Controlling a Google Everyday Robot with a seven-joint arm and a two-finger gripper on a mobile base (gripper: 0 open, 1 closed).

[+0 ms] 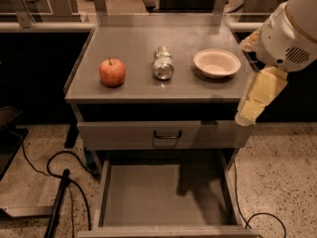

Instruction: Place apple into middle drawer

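Apple (112,72) sits upright on the left of the cabinet top (143,38), well apart from the gripper (249,112). A silver can (163,68) lies mid-top and a cream bowl (216,62) is to its right. The middle drawer (148,200) is pulled out, floor bare. The gripper hangs off the cabinet's right edge, near the bowl, pointing down. It's open.

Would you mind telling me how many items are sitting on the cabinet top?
3: the apple at left, the silver can in the middle, the cream bowl at right. The end effector hangs beside the cabinet's right edge.
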